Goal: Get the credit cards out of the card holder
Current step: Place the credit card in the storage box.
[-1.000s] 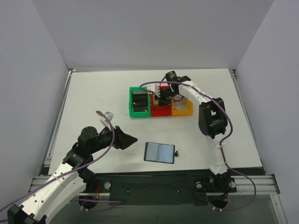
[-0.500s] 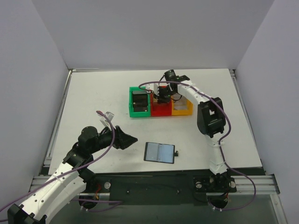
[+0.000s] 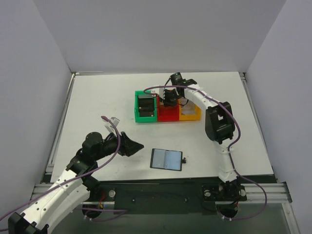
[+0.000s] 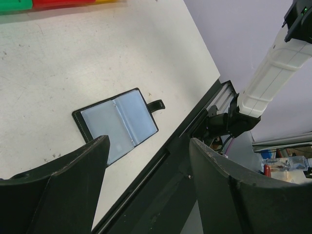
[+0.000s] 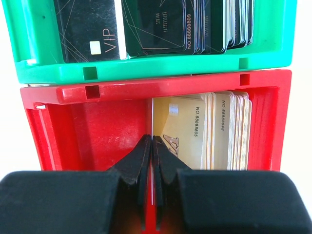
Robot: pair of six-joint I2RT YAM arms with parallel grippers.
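The card holder [image 3: 166, 159] lies open and flat near the table's front edge, its grey-blue pockets up and its snap tab to the right. It also shows in the left wrist view [image 4: 117, 124]. My left gripper [image 3: 138, 145] is open and empty, well above the table to the left of the holder; in its own view [image 4: 148, 141] the holder lies just beyond the fingertips. My right gripper [image 3: 168, 99] is over the red bin [image 3: 168, 116]. In its own view [image 5: 152, 139] it is shut on a thin credit card [image 5: 152, 114], seen edge-on.
Green [image 3: 145, 116], red and yellow [image 3: 190, 116] bins stand in a row at mid-table. The green bin [image 5: 146, 73] holds black cards. The red bin [image 5: 97, 122] holds a tan card stack [image 5: 214, 131] at its far end. The table's front rail [image 4: 195, 122] lies just past the holder.
My right gripper has shifted slightly toward the far side over the red bin. The left arm and the card holder have barely moved.
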